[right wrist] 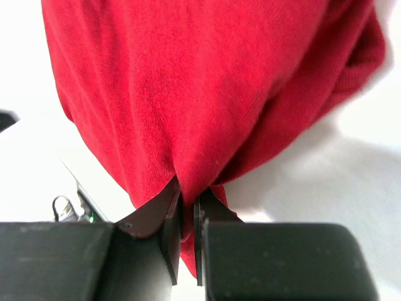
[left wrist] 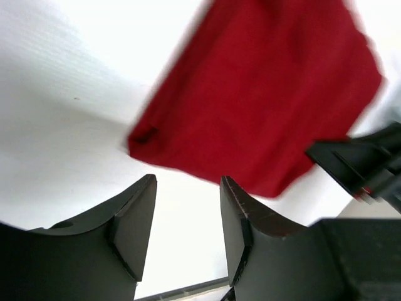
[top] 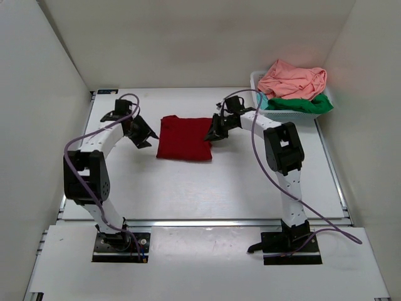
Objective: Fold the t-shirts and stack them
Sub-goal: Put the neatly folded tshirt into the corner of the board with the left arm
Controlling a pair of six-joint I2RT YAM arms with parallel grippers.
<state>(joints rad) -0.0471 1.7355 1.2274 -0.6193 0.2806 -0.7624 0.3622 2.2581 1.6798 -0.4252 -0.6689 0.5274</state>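
The dark red t-shirt lies folded into a rough rectangle at the middle of the table. It also shows in the left wrist view and the right wrist view. My right gripper is shut on the shirt's right edge, with cloth pinched between the fingers. My left gripper is open and empty just left of the shirt, its fingers apart over bare table. The salmon pink t-shirt and the green t-shirt lie crumpled in the basket.
A white lattice basket stands at the back right corner of the table. White walls enclose the table on the left, back and right. The right arm's black gripper tip shows at the right of the left wrist view.
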